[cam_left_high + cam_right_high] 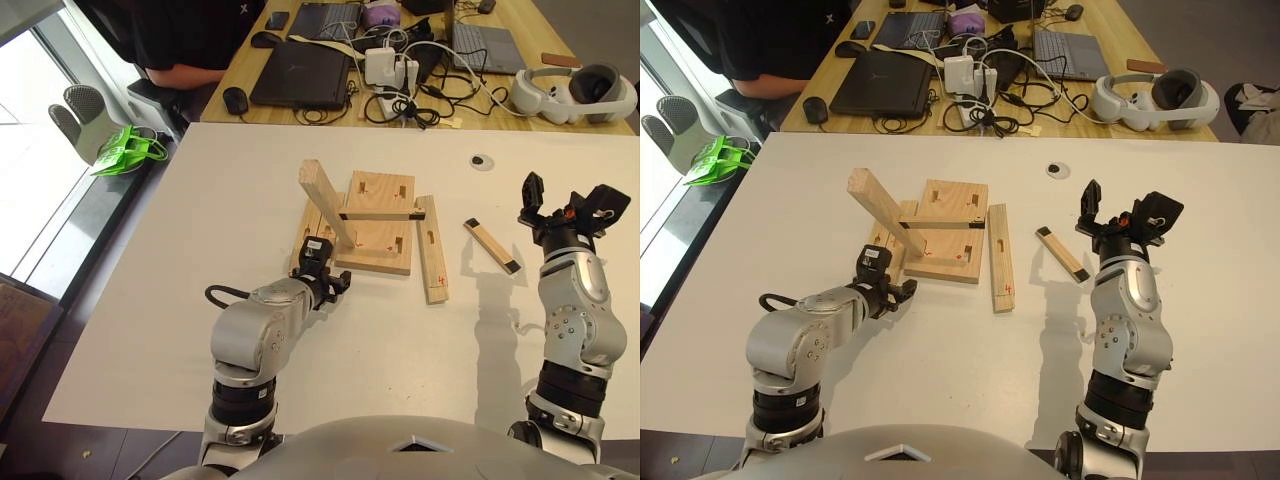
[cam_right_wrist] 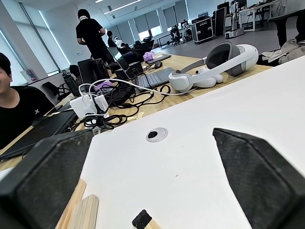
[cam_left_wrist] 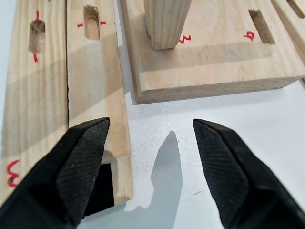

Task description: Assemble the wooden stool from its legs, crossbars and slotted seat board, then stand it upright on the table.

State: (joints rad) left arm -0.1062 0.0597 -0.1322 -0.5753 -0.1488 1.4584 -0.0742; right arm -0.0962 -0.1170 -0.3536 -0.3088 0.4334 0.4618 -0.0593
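We find the left end effector (image 3: 150, 126) open and low over the worktop (image 1: 250, 180). One finger is above the near end of the two loose legs (image 3: 93, 71) and the other is over the bare gap beside the seat board (image 1: 378, 250).

The two loose legs lie touching side by side, so in our judgement a finger cannot pass between them. Closing here may pinch only an edge, slip, or drag both.

The tilted leg (image 1: 322, 195) leans in its slot and looks loosely seated. A knock to the seat board could topple it and dislodge the crossbar (image 1: 380, 214) fitted into it.

The right end effector (image 1: 567, 203) is open, raised and gripping nothing, near the short crossbar (image 1: 491, 245).
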